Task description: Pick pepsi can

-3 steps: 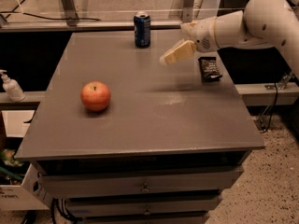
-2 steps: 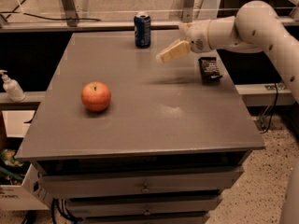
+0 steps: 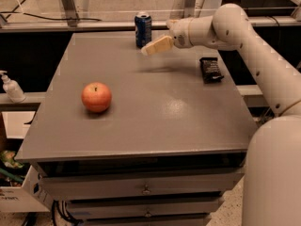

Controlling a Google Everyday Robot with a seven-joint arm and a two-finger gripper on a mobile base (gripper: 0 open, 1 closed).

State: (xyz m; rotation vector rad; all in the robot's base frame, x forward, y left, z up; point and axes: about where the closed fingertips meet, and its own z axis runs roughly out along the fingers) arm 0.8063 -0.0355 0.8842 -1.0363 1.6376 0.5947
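Observation:
The pepsi can (image 3: 143, 29) stands upright at the far edge of the grey table (image 3: 141, 121), dark blue with a silver top rim. My gripper (image 3: 151, 48) hangs above the table just right of the can and slightly nearer the camera, its pale fingers pointing left toward the can. It does not touch the can and holds nothing that I can see. The white arm reaches in from the right.
A red apple (image 3: 96, 97) sits on the table's left half. A flat black snack packet (image 3: 210, 69) lies near the right edge. A white soap bottle (image 3: 10, 87) stands on a ledge at the left. Drawers run below the table front.
My gripper has moved left, closer to the pepsi can. The can, apple and packet have not moved.

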